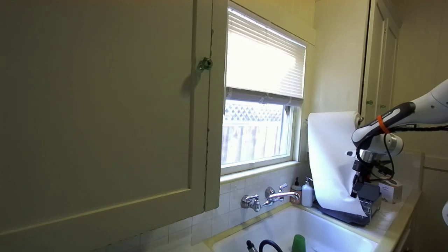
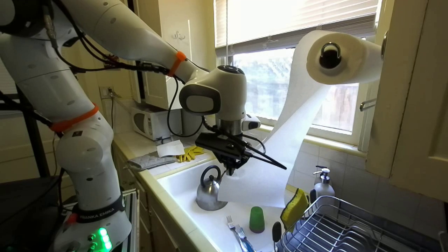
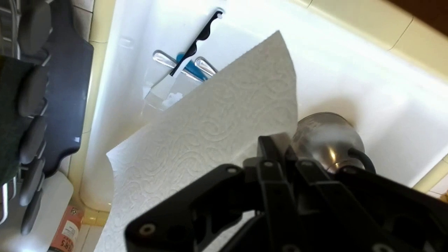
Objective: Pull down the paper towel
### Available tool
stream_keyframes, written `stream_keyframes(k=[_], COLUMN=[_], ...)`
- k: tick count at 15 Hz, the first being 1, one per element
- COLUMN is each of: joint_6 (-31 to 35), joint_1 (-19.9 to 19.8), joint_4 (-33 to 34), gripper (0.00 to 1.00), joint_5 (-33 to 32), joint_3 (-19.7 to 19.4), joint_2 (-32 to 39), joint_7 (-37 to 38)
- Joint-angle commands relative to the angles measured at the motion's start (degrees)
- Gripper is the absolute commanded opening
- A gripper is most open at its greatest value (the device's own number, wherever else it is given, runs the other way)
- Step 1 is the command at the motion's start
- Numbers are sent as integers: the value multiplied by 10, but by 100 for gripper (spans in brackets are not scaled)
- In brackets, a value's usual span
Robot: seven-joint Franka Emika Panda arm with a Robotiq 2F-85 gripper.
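Wrist view shows the gripper [image 3: 281, 145] with its two fingers pinched tight on one side edge of the paper towel [image 3: 206, 126], and the loose bottom end sticks out past the fingertips, over the white sink [image 3: 336, 66]. In both exterior views, the white roll [image 2: 360, 61] is up higher than the gripper, and the paper towel comes down from the roll to the fingers. A shiny kettle [image 2: 209, 195] sits in the sink, lower than the gripper.

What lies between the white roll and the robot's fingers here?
The hanging sheet of paper towel: in both exterior views it slopes down from the roll to the fingers, which pinch its edge in the wrist view.
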Motion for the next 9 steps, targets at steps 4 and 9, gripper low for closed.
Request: stream_keyframes(k=[4,9], joint_6=[-44,-190], joint_1=[-56,-74], joint_4=[41,134], gripper=[62,98], joint_5=[-32,-81], joint_3=[54,108], joint_2=[-16,-74], joint_7=[25,112])
